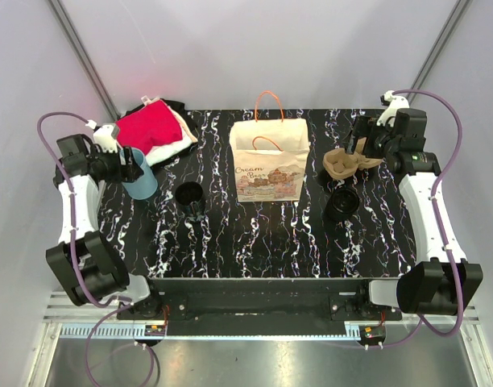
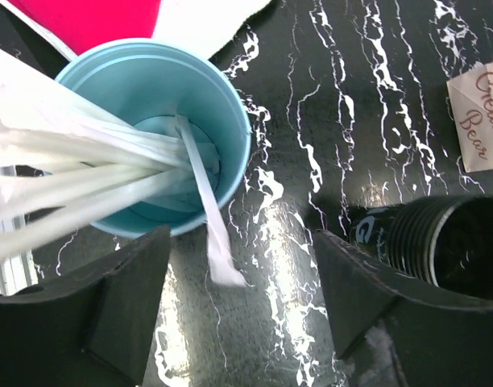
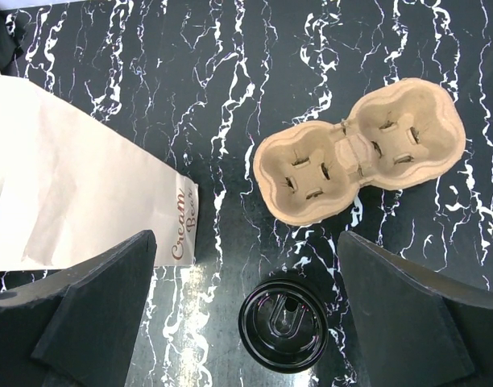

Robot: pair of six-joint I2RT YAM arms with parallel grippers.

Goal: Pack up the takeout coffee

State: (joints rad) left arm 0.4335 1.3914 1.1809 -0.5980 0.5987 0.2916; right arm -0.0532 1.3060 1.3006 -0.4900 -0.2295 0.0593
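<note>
A light blue cup [image 2: 154, 81] holds several paper-wrapped straws [image 2: 61, 169]. One straw end [image 2: 218, 250] hangs over the rim, between the fingers of my open left gripper [image 2: 238, 290] without touching them. In the top view the left gripper [image 1: 127, 165] sits at the blue cup [image 1: 140, 179]. An open black cup [image 1: 188, 196] stands to its right [image 2: 444, 242]. The paper bag [image 1: 267, 165] stands mid-table. My right gripper [image 3: 250, 302] hangs open above a black lidded cup [image 3: 283, 324], with the cardboard cup carrier [image 3: 359, 149] just beyond. Seen from above, the right gripper [image 1: 361, 149] is over the carrier [image 1: 343, 164] and the lidded cup [image 1: 341, 203].
Red and white folded cloths [image 1: 154, 129] lie at the back left, just behind the blue cup. The bag's corner [image 3: 69, 185] reaches in beside the right gripper's left finger. The marbled black table [image 1: 254, 242] ends close in front of the arm bases.
</note>
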